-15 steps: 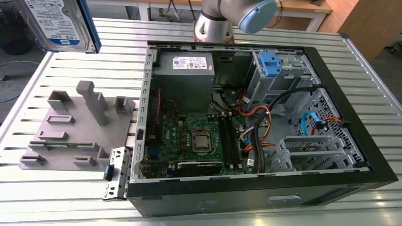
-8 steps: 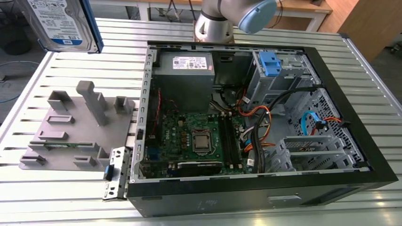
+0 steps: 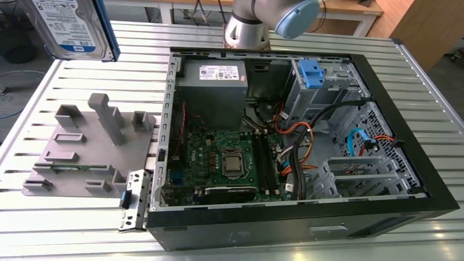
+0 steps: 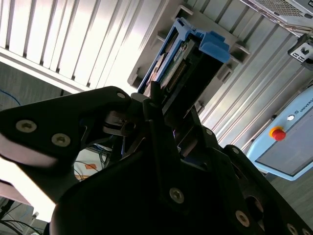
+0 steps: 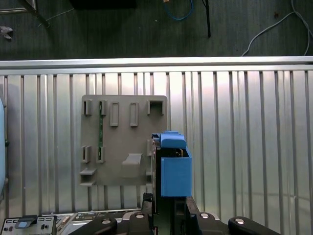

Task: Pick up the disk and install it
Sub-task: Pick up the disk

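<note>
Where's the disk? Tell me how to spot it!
Find the open black computer case on the slatted table. Look to the exterior view's upper left, above the grey holder plate, for the disk in the air, gripped by the tool in the first wrist view. It is a flat silver slab with a white-and-blue label and blue frame, unlike the bare blue clip inside the case.

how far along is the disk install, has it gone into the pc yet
Done: the pickup. The disk is up in the air, off the grey holder and the table. In hand: the gripper is shut on it, and its blue bracket shows in both wrist views. Left: the install. The disk is not yet in the open computer case, which lies further toward the exterior view's right.
</note>
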`<state>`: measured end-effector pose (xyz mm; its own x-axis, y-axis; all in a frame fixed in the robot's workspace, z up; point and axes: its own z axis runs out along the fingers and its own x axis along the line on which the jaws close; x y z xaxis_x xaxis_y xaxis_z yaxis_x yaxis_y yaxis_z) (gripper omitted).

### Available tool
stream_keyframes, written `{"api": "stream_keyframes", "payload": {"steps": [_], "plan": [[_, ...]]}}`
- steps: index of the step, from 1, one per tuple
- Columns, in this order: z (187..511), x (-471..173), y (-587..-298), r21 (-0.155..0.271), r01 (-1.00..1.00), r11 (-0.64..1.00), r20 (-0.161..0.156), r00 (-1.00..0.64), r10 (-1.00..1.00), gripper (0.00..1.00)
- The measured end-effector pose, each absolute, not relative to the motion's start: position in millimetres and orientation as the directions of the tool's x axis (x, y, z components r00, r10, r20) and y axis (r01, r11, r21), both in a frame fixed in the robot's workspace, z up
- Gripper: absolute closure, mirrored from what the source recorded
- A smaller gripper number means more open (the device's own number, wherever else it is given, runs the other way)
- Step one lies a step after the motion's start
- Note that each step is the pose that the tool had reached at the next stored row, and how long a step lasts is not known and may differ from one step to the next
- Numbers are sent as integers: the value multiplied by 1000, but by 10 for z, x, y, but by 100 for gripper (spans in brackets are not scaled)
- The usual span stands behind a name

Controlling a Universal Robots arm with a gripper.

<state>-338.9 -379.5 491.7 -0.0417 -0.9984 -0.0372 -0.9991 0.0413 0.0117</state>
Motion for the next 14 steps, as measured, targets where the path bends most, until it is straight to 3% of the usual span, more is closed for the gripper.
{"api": "stream_keyframes", "payload": {"steps": [14], "plan": [[4917, -3287, -3796, 12, -999, 41, -37, -42, -998, 65]]}}
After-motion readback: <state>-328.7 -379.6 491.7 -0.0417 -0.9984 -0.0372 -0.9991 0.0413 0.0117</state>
